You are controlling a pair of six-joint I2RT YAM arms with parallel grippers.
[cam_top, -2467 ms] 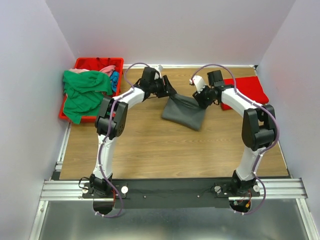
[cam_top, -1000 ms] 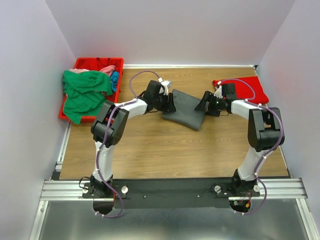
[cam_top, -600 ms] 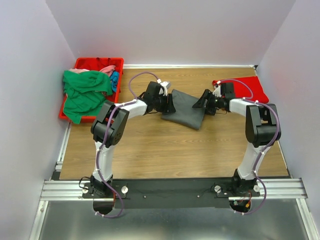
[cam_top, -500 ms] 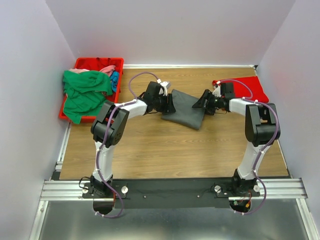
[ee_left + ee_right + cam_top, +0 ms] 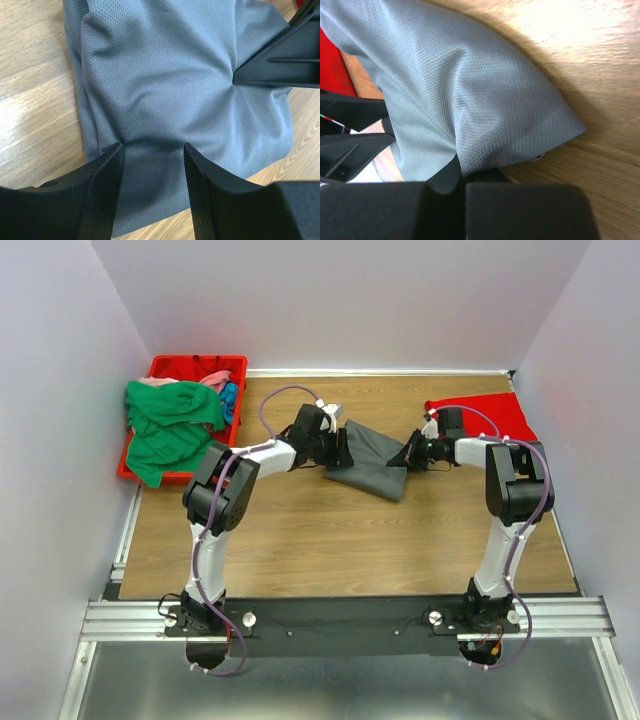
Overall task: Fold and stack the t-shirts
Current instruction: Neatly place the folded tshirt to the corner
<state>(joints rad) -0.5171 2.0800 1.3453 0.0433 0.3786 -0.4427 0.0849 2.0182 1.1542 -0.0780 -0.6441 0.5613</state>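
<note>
A folded dark grey t-shirt (image 5: 372,460) lies mid-table. My left gripper (image 5: 340,448) is open at its left edge, and its fingers (image 5: 107,167) press down on the grey cloth (image 5: 160,85) with flat fabric between them. My right gripper (image 5: 408,456) is shut on the shirt's right edge. In the right wrist view a fold of the grey cloth (image 5: 485,100) is pinched where the right gripper (image 5: 460,172) closes. A bright red t-shirt (image 5: 488,416) lies flat at the back right. Green (image 5: 165,428), pink (image 5: 205,381) and blue (image 5: 230,398) t-shirts are piled in the bin.
A red plastic bin (image 5: 190,366) stands at the back left corner, with the green shirt hanging over its front. Bare wooden table (image 5: 330,540) lies in front of the grey shirt. Grey walls close in the left, back and right sides.
My right gripper has closed on the grey shirt's right edge, after standing open beside it. The left gripper and the shirt have barely moved over the last second.
</note>
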